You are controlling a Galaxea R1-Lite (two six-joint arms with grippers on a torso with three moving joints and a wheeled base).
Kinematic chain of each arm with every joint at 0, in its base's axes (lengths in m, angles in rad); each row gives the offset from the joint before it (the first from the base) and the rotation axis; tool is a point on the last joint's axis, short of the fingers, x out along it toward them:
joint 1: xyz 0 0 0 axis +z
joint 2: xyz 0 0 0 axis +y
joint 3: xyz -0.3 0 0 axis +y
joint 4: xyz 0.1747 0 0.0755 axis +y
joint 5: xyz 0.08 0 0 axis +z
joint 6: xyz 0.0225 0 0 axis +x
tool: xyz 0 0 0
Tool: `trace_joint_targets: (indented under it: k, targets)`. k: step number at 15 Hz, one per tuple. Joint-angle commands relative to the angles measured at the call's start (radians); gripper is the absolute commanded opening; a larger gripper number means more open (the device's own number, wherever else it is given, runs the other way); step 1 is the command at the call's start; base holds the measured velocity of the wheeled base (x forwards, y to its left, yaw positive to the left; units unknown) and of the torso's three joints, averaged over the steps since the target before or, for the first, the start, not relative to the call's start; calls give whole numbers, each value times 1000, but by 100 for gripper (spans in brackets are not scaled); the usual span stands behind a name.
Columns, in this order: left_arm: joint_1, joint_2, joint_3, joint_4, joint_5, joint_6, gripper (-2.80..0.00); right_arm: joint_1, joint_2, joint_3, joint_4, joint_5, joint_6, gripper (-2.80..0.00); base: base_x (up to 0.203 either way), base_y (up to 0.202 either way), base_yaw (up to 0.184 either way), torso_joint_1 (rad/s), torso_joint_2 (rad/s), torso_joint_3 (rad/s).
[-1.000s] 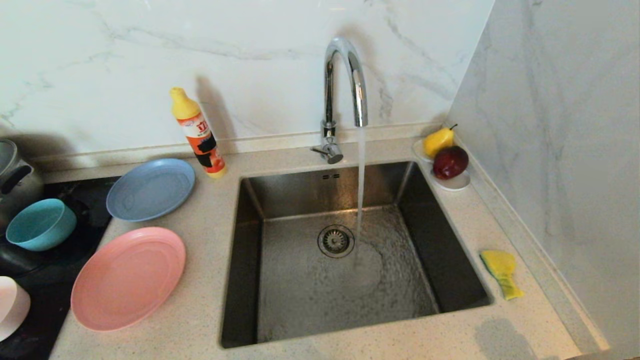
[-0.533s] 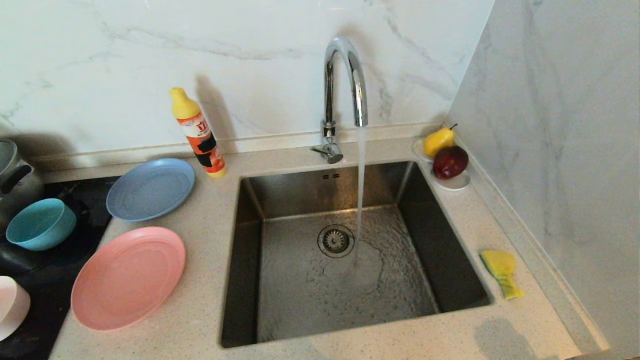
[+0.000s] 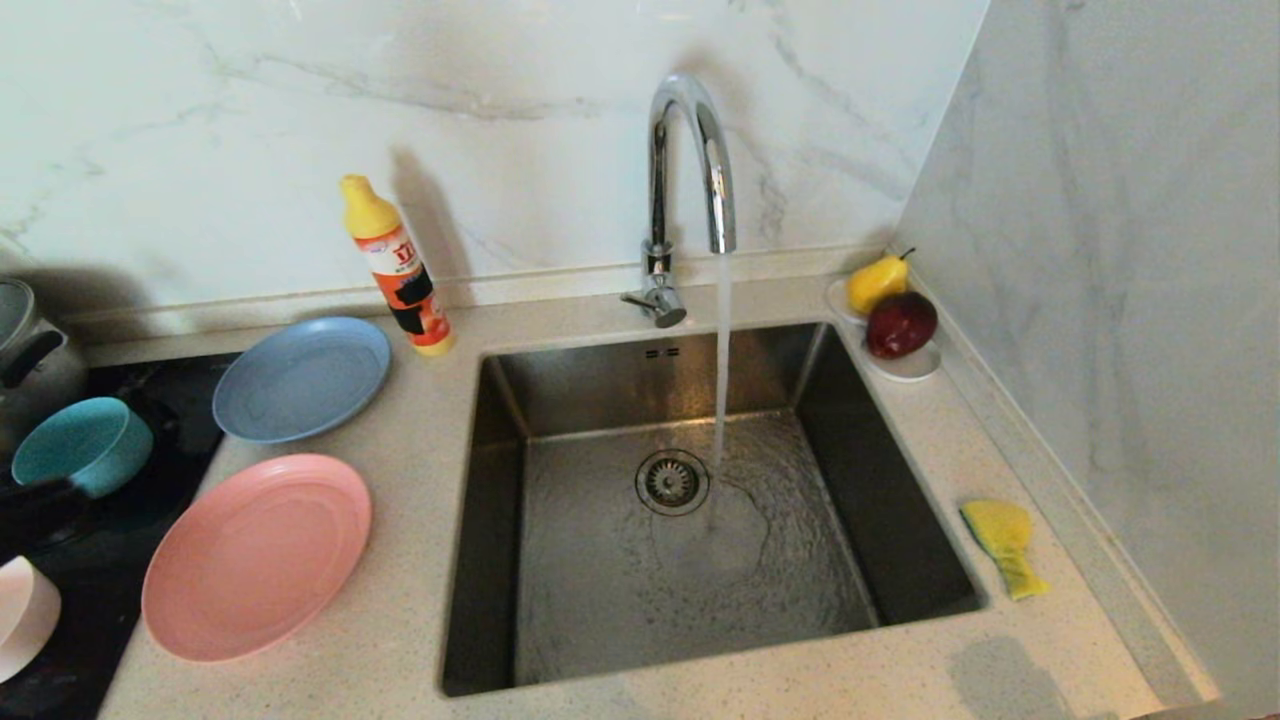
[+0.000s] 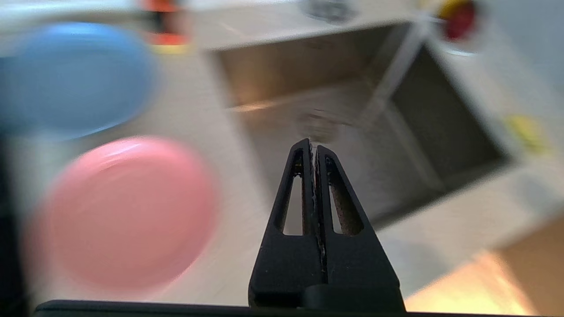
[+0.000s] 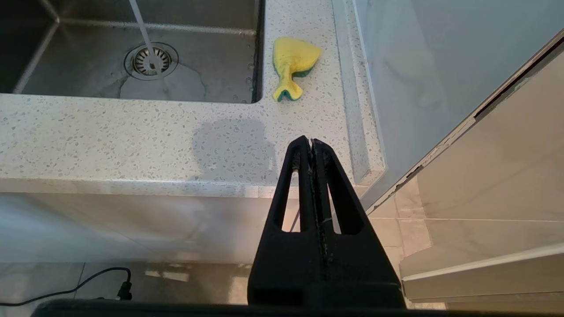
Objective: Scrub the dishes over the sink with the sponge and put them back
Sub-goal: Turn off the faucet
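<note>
Head view, nearest first: the pink plate [image 3: 257,557] and pale bowl [image 3: 25,615] lie at the left on the table [image 3: 400,640], the sponge [image 3: 1003,545] lies right of the sink [image 3: 690,520], and the blue plate [image 3: 302,378] and teal bowl [image 3: 82,447] sit farther back. The left gripper [image 4: 313,145] and the right gripper [image 5: 311,142] both have fingers pressed together, holding nothing.

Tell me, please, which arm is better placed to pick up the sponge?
Right. The sponge lies on the counter right of the sink, just ahead of the right gripper.
</note>
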State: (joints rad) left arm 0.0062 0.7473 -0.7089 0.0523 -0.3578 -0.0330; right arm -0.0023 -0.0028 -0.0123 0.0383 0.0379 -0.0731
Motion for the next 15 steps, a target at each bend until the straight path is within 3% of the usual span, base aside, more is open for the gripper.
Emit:
trace_joint_targets:
  k: [1,4,9,15]
  targets:
    - [-3,395,-167,-7,-171,-14,-280,-1,3,0,0,0,-1,-280,0,0,0,0,0,0]
    - [-63,650,-312,-49,-294,-29,-280,-1,3,0,0,0,-1,-280,0,0,0,0,0,0]
    - [-208,970,-381,-257,-346,-56,-280,0,3,0,0,0,-1,-280,0,0,0,0,0,0]
    - [-303,1191,-385,-658,-373,-264,-280,-1,3,0,0,0,-1,-280,0,0,0,0,0,0]
